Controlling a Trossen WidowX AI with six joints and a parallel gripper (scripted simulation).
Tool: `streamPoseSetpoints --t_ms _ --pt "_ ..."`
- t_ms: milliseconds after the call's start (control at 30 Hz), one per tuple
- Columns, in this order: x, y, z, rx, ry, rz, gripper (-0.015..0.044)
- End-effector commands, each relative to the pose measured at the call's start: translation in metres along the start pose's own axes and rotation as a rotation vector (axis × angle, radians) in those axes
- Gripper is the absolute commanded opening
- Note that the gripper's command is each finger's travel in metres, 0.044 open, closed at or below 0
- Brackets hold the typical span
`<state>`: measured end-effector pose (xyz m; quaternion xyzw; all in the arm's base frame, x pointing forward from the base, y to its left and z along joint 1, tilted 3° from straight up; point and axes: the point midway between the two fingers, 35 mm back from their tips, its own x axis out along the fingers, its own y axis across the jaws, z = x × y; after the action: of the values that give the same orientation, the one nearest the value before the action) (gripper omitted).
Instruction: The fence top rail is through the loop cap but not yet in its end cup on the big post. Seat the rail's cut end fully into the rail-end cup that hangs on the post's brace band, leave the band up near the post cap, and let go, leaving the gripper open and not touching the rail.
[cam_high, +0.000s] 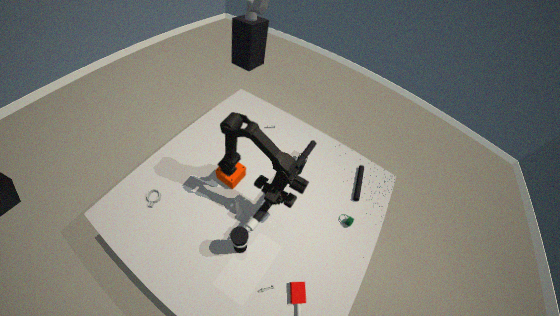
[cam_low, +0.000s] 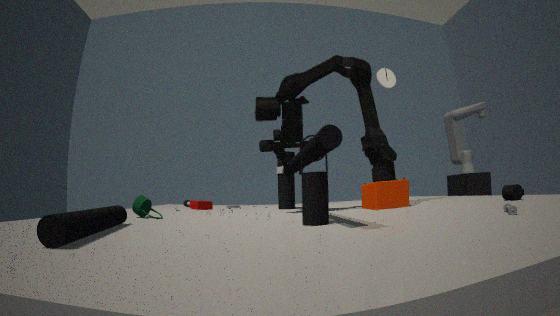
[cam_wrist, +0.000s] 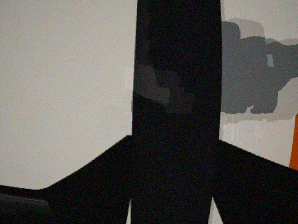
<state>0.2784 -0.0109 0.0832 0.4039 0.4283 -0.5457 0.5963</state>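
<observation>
The dark rail (cam_high: 306, 151) (cam_low: 321, 142) (cam_wrist: 176, 65) passes through the thin loop (cam_low: 327, 163) above the short post (cam_low: 315, 200). My gripper (cam_high: 272, 197) (cam_low: 287, 161) (cam_wrist: 166, 143) is shut on the rail, one finger on each side. The rail's far end meets the pale rail-end cup (cam_high: 251, 223) (cam_low: 280, 169) beside the big post (cam_high: 240, 235) (cam_low: 286, 192). How deep it sits inside cannot be told. The pale brace band (cam_high: 241, 245) is around the post, just under its black cap.
An orange block (cam_high: 231, 176) (cam_low: 385, 194) is under my arm's base. A loose black tube (cam_high: 358, 183) (cam_low: 82, 226), a green cap (cam_high: 349, 220) (cam_low: 142, 205), a red block (cam_high: 298, 293) (cam_low: 201, 205) and a metal ring (cam_high: 153, 195) lie on the table.
</observation>
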Motion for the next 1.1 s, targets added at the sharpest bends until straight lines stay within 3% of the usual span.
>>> streamPoseSetpoints --t_ms 0,1067 --pt "-0.0014 0.0006 0.0057 0.001 -0.017 0.008 0.0" --pt "-0.0016 -0.0001 0.0013 0.0 -0.006 0.0 0.0"
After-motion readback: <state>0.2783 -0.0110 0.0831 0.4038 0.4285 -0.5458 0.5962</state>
